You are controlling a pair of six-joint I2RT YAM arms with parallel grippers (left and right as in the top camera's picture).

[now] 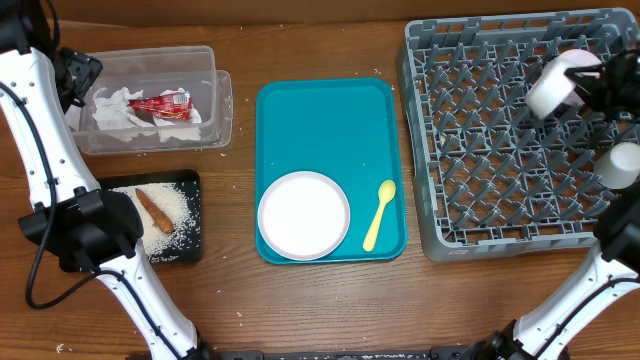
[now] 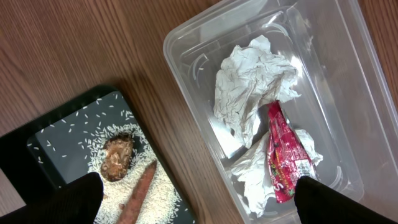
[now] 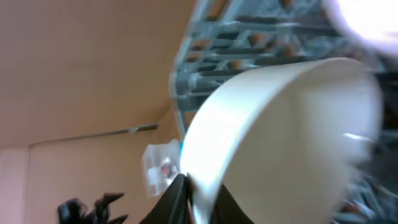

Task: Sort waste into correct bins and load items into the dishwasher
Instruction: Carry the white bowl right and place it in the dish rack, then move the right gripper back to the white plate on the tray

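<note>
Right pincer (image 3: 198,198): closed on the rim of a pale bowl (image 1: 556,84). The bowl is held tilted above the far right part of the grey dish rack (image 1: 500,160) and is not yet seated among the pegs.
Left pincer (image 2: 199,186): spread wide, holding nothing, poised above the left end of the clear tub (image 1: 222,100).
Clear tub: crumpled napkins (image 2: 252,81), red wrapper (image 2: 283,155).
Black tray: loose rice (image 2: 93,143), brown lump (image 2: 117,158), sausage stick (image 2: 140,190).
Teal tray (image 1: 330,100), middle of the counter (image 1: 320,300): round plate (image 1: 304,215) and yellow spoon (image 1: 379,215), neither loaded yet.
Rack, right edge: white cup (image 1: 625,165).
Hazards, as judged: the hold is on the thin rim only, so the bowl may pivot or slip free if lowered quickly. Its edge may catch a peg top and tip over rather than slot between rows. On the way down it may also knock the nearby cup.
</note>
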